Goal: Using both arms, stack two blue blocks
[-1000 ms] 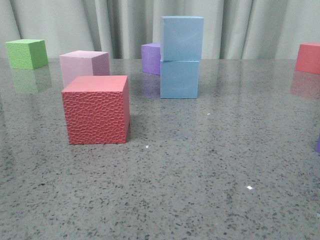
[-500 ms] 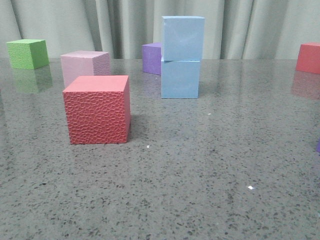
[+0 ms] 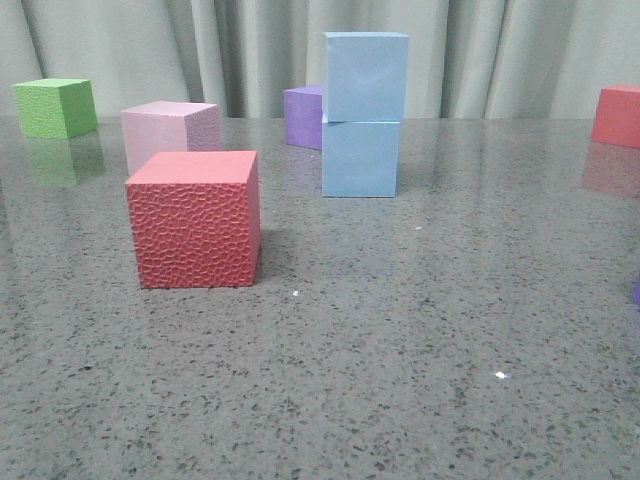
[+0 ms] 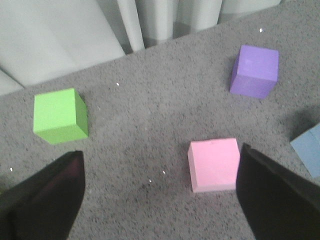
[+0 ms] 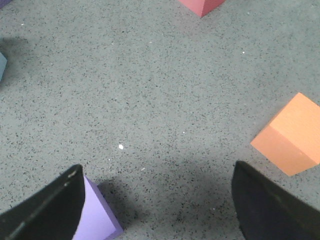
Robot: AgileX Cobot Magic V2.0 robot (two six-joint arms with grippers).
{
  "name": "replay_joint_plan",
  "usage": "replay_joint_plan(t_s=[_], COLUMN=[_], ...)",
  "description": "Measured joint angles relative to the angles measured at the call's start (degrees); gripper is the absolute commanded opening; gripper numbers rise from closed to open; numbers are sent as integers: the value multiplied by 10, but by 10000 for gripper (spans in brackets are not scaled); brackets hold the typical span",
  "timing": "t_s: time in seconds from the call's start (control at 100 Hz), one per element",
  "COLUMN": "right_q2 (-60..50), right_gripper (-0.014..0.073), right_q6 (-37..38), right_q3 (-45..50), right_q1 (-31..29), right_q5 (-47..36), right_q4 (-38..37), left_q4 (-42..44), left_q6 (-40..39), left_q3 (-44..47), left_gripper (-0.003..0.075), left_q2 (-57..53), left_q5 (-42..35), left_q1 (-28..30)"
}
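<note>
In the front view the two pale blue blocks stand stacked at the back middle of the table, the upper block (image 3: 366, 76) squarely on the lower block (image 3: 360, 158). No gripper shows in that view. In the left wrist view my left gripper (image 4: 160, 200) is open and empty above the table, and a corner of a blue block (image 4: 307, 155) shows at the edge. In the right wrist view my right gripper (image 5: 157, 207) is open and empty, and a sliver of a blue block (image 5: 2, 65) shows at the edge.
A red textured cube (image 3: 195, 220) stands front left, with a pale pink cube (image 3: 168, 135) behind it. A green cube (image 3: 55, 107) is far left, a purple cube (image 3: 303, 117) behind the stack, a red cube (image 3: 616, 116) far right. An orange cube (image 5: 290, 135) and a purple cube (image 5: 97, 217) lie near my right gripper.
</note>
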Motion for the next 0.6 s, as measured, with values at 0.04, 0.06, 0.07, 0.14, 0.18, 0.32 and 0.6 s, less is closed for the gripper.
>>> replay_joint_plan(t_s=[0.04, 0.06, 0.07, 0.14, 0.18, 0.32, 0.6], right_q2=[0, 0, 0, 0, 0, 0, 0], right_gripper=[598, 598, 598, 598, 598, 598, 598], right_q6=[0, 0, 0, 0, 0, 0, 0], right_q3=[0, 0, 0, 0, 0, 0, 0], right_q1=[0, 0, 0, 0, 0, 0, 0], right_q5=[0, 0, 0, 0, 0, 0, 0], right_q4=[0, 0, 0, 0, 0, 0, 0], left_q4=[0, 0, 0, 0, 0, 0, -1], left_q6=[0, 0, 0, 0, 0, -2, -17], left_q3=[38, 57, 64, 134, 178, 315, 516], left_gripper=[552, 552, 552, 552, 552, 552, 552], left_q2=[-21, -32, -35, -75, -101, -186, -349], left_q5=[-13, -21, -25, -53, -68, -121, -176], left_q1=[0, 0, 0, 0, 0, 0, 0])
